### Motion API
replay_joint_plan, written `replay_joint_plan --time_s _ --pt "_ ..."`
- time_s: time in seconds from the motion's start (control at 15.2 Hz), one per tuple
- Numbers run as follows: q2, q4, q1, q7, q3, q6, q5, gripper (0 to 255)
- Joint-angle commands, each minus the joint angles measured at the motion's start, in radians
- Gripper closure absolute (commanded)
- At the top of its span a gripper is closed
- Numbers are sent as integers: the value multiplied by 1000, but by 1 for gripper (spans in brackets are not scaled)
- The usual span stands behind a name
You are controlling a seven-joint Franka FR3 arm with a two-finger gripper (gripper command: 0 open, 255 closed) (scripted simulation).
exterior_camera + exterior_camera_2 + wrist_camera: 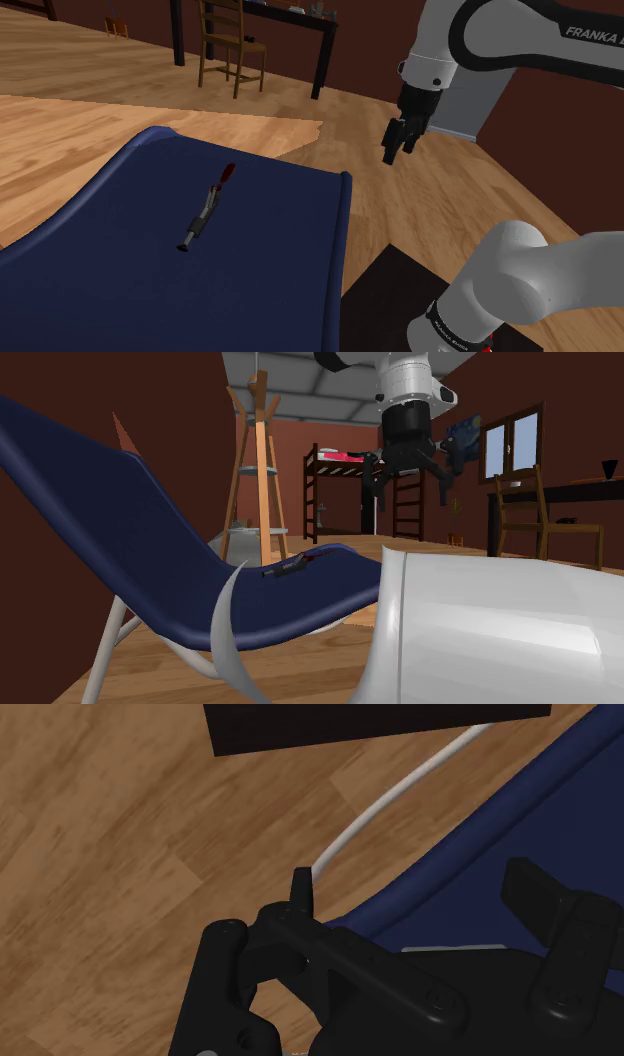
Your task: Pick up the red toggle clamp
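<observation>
The toggle clamp (207,207) lies flat on the dark blue seat of a lounge chair (150,290); it is grey metal with a red handle at its far end. In the second exterior view the clamp (295,564) rests near the lounge chair's (120,522) low front part. My gripper (398,150) hangs in the air beyond the chair's right edge in the shoulder view, well above and apart from the clamp. In the second exterior view the gripper (408,482) is high above the seat, open and holding nothing. In the wrist view the gripper (412,879) stands open over the chair's edge (540,804).
The black stand (400,290) sits close to the chair's right edge. A white chair leg (400,799) curves over the wooden floor. A wooden chair (230,45) and dark table (300,25) stand far back. A bunk bed (340,482) and wooden rack (262,472) are behind.
</observation>
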Motion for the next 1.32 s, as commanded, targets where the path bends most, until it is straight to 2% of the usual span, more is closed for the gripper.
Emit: replay_joint_plan --time_s 0.0,0.33,0.66,0.99,1.25 --pt "0 0 0 0 0 0 0 0" --pt "107 39 9 165 124 72 55 0" --pt "247 117 3 330 245 139 76 0" --pt "419 232 -14 504 361 188 53 0" --pt "579 352 -28 653 448 208 -5 0"
